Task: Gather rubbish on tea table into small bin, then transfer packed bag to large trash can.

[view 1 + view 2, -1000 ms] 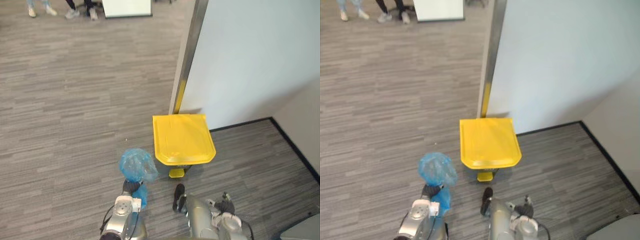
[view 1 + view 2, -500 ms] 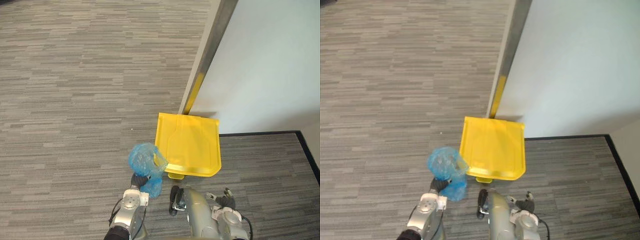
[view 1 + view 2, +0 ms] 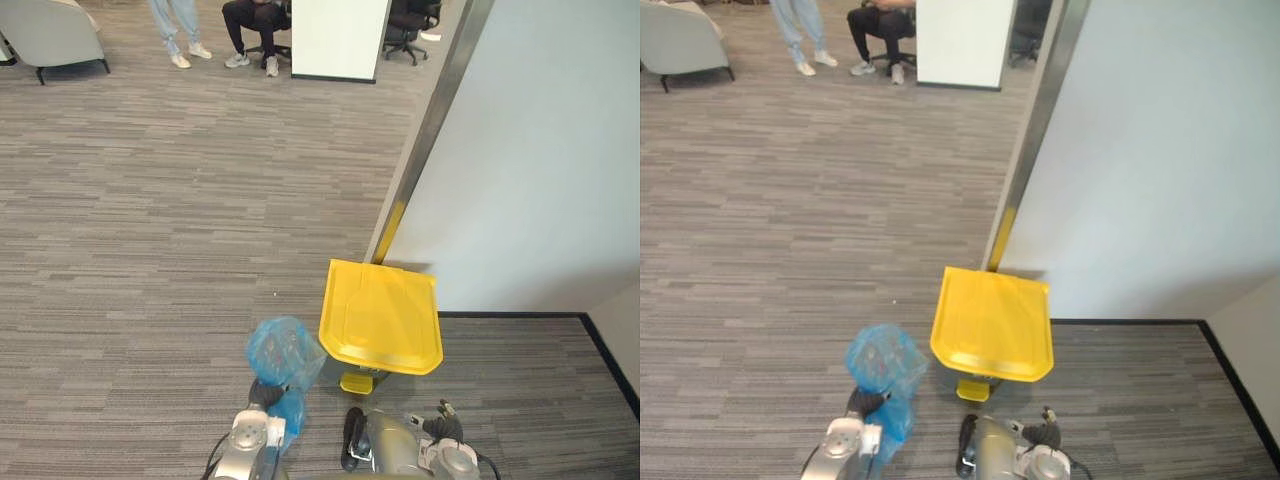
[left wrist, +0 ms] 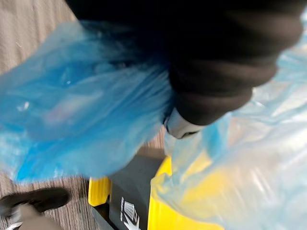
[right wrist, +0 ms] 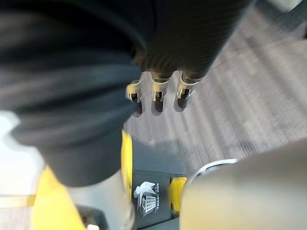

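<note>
Riding on the left hand, whose fingers are closed on it, the blue bag stays just left of the yellow-lidded bin, lid down; only the camera has tilted up. Opening it likely comes next; the right hand hangs loose-fingered.

The right hand hangs near the front of the large trash can, and its dark ribbed cover is blurred and very close to the camera. Beyond the hand lies the floor, a grey carpet with fine stripes. The can's dark front wall carries a small white emblem. A yellow foot pedal sits just beside the emblem, low on that wall. The can's yellow lid shows along the wall's far edge, partly hidden behind the hand's cover.
</note>
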